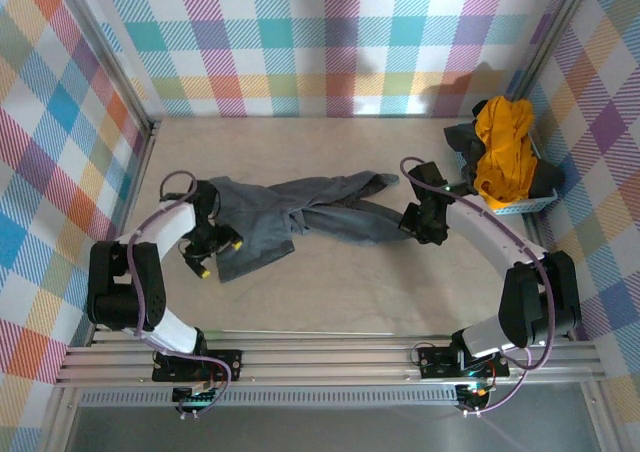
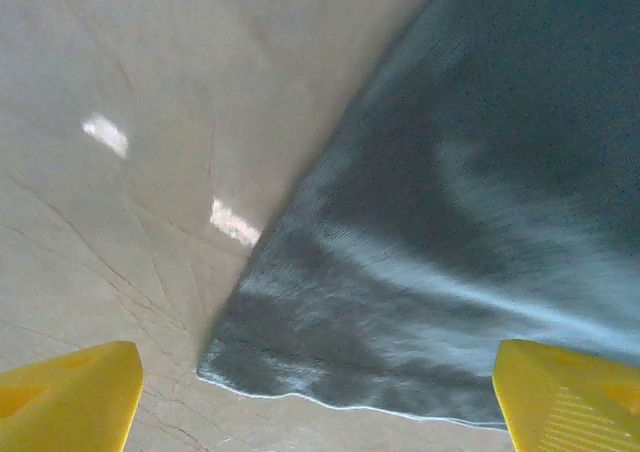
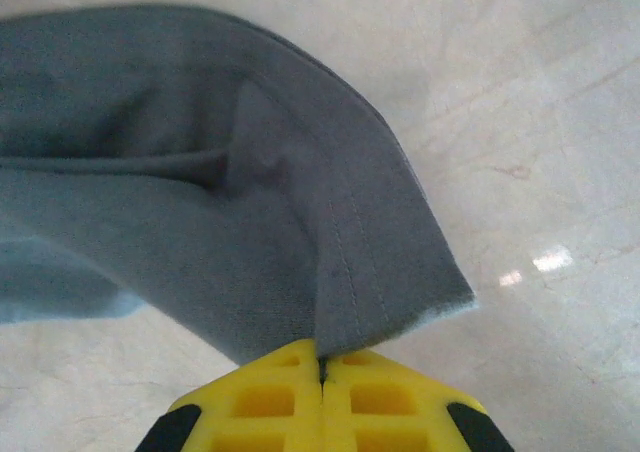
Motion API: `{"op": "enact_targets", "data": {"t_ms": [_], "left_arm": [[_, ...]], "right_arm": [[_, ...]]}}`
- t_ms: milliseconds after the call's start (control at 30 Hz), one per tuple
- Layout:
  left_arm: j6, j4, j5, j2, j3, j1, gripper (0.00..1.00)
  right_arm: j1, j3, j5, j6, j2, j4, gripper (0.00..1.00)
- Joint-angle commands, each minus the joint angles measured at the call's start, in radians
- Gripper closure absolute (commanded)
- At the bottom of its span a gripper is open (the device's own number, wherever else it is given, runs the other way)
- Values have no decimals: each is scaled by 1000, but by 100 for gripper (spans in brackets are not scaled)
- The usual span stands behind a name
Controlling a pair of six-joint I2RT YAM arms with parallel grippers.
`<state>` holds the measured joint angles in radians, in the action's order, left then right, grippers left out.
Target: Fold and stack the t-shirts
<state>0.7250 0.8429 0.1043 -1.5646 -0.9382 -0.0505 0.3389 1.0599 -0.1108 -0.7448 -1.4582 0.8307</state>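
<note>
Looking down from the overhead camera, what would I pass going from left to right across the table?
Left tool, open at the shirt's edge → slate-grey t-shirt → right tool, shut on its end → light blue basket holding the mustard-yellow t-shirt.

The slate-grey t-shirt (image 1: 290, 217) lies twisted, stretched across the middle; the mustard-yellow t-shirt (image 1: 503, 147) is heaped on a dark grey t-shirt (image 1: 547, 178) far right.

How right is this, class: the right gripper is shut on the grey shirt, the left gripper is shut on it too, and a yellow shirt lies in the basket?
Wrong on one count: the left gripper is open, jaws wide apart over the grey shirt, as the left wrist view shows. The rest stands.
</note>
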Motion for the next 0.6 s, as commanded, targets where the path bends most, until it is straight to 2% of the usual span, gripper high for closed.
{"op": "enact_targets", "data": {"t_ms": [0, 100, 167, 200, 233, 267, 300, 367, 400, 433, 500, 567], "left_arm": [[82, -151, 100, -52, 57, -48, 18], [118, -176, 52, -110, 64, -112, 29], [149, -203, 20, -120, 81, -112, 54], [157, -208, 0, -104, 81, -107, 62], [162, -200, -39, -72, 72, -104, 74], [164, -188, -83, -20, 57, -104, 92], [163, -173, -126, 29, 43, -104, 100], [149, -109, -224, 135, -10, -95, 100], [146, -70, -262, 174, -39, -85, 100], [142, -28, -292, 215, -65, -63, 100], [144, 18, -304, 287, -98, 0, 100], [146, 30, -299, 355, -123, 51, 100]], "right_arm": [[-12, -32, 37, 4, -33, 25, 100], [-17, -51, 35, 19, -60, 32, 100], [-18, -64, 28, 21, -61, 45, 100], [-20, -69, 24, 20, -58, 52, 100], [-21, -77, 21, 21, -52, 56, 100], [-26, -85, 20, 23, -45, 57, 100], [-27, -89, 25, 27, -41, 59, 98], [-30, -85, 30, 35, -32, 74, 88], [-29, -76, 32, 42, -27, 82, 80], [-30, -64, 28, 48, -19, 92, 68], [-29, -23, 9, 76, -2, 109, 47], [-20, 32, -39, 103, 10, 111, 34]]}}
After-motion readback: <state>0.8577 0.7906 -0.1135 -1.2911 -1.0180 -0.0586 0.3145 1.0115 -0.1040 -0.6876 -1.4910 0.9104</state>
